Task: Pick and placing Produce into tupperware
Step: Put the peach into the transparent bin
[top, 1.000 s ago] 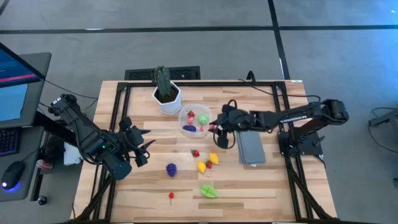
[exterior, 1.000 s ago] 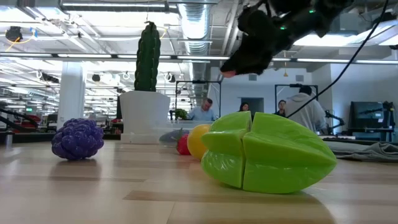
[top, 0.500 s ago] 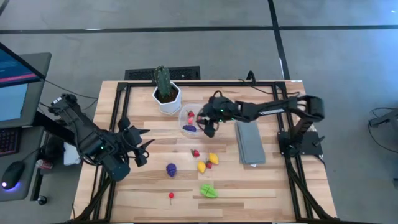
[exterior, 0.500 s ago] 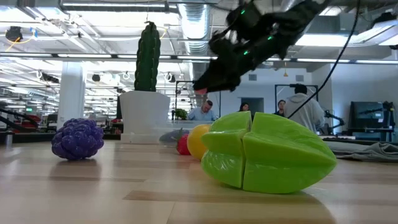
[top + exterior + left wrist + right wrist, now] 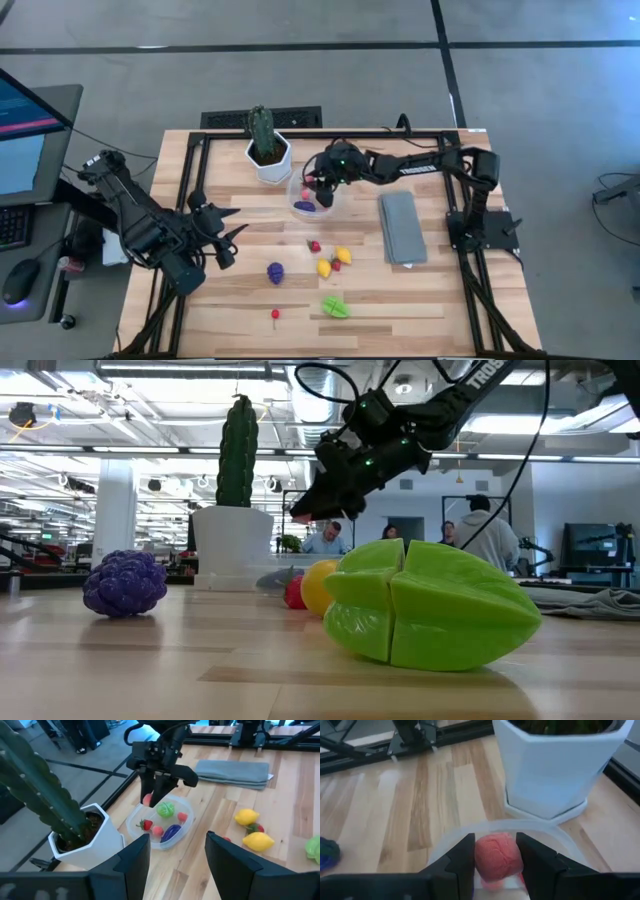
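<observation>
Right gripper (image 5: 493, 865): fingers closed on a pink fruit (image 5: 494, 856) above the tub (image 5: 161, 822). Risk: release near the rim, fruit bounced out. Left gripper (image 5: 175, 865): fingers parted, nothing held.

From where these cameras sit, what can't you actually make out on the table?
- Low view: the tupperware is mostly hidden behind the green fruit and yellow fruit.
- High view: the right gripper covers part of the tupperware's contents.
- Right wrist view: the pink piece blocks the inside of the container.
</observation>
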### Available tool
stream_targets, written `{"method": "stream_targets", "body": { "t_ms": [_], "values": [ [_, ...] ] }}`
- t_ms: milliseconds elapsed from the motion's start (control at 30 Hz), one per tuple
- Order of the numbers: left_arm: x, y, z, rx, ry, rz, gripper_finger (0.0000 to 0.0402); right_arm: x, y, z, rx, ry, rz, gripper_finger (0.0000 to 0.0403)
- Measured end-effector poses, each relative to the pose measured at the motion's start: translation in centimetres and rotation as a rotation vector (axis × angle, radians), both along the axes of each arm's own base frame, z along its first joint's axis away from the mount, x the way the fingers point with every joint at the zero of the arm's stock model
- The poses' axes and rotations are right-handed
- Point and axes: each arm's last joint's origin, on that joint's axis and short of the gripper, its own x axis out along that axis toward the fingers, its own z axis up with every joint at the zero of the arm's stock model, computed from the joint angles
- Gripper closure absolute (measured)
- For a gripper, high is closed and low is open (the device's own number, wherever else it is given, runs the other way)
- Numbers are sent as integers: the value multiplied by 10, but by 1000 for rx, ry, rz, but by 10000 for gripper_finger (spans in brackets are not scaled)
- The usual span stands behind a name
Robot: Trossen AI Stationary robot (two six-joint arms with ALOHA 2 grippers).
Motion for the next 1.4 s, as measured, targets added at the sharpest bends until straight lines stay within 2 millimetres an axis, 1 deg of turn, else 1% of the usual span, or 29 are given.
{"method": "stream_targets", "body": {
  "t_ms": [167, 400, 600, 667, 800, 867, 1067, 1267, 1400],
  "values": [
    [0, 0, 0, 3, -10, 5, 221, 1, 0, 2, -1, -7, 3, 240],
    [0, 0, 1, 14, -23, 12, 221, 0, 1, 0, 7, 20, 3, 244],
    [0, 1, 1, 21, -30, 15, 221, -2, 1, -3, 9, 56, 8, 239],
    [0, 1, 1, 23, -32, 15, 221, -1, 0, -8, 8, 70, 10, 240],
    [0, 1, 1, 24, -34, 16, 221, -1, -1, -26, 40, 132, -2, 245],
    [0, 1, 1, 24, -34, 16, 221, 0, 0, -30, 47, 138, -2, 246],
    [0, 1, 1, 25, -33, 16, 221, 2, 1, -29, 38, 126, 3, 243],
    [0, 1, 1, 29, -33, 15, 221, 0, -5, -29, 39, 125, -14, 237],
    [0, 1, 1, 34, -28, 14, 221, 0, -5, -29, 40, 125, -11, 231]
  ]
}}
